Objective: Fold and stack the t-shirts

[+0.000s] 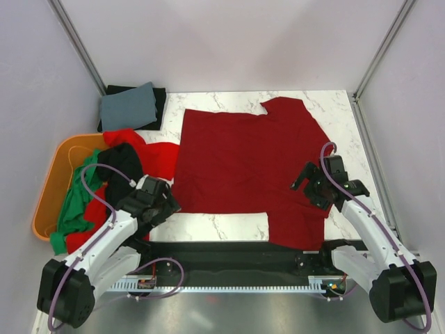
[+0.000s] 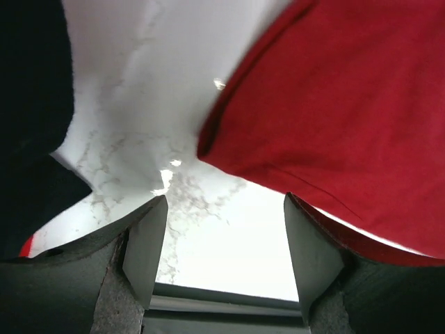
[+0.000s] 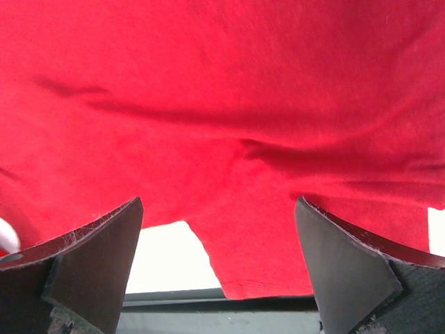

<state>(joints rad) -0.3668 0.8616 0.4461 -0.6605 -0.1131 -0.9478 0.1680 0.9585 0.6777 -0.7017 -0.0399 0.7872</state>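
Observation:
A dark red t-shirt (image 1: 243, 167) lies spread flat on the marble table (image 1: 222, 226). My left gripper (image 1: 169, 204) is open and empty at the shirt's near left corner. In the left wrist view (image 2: 222, 250) bare marble shows between its fingers, with the shirt's edge (image 2: 334, 104) just to the right. My right gripper (image 1: 306, 186) is open and empty, low over the shirt's right side. The right wrist view (image 3: 219, 257) shows the dark red cloth (image 3: 222, 104) and a sleeve end between its fingers. Bright red (image 1: 149, 153), green (image 1: 73, 209) and black (image 1: 122, 163) shirts spill from the tub.
The orange tub (image 1: 52, 184) stands at the left edge of the table. A folded grey-blue cloth (image 1: 128, 106) lies on a folded black one at the back left. A black base rail (image 1: 236, 254) runs along the near edge. Black cloth (image 2: 28, 104) fills the left of the left wrist view.

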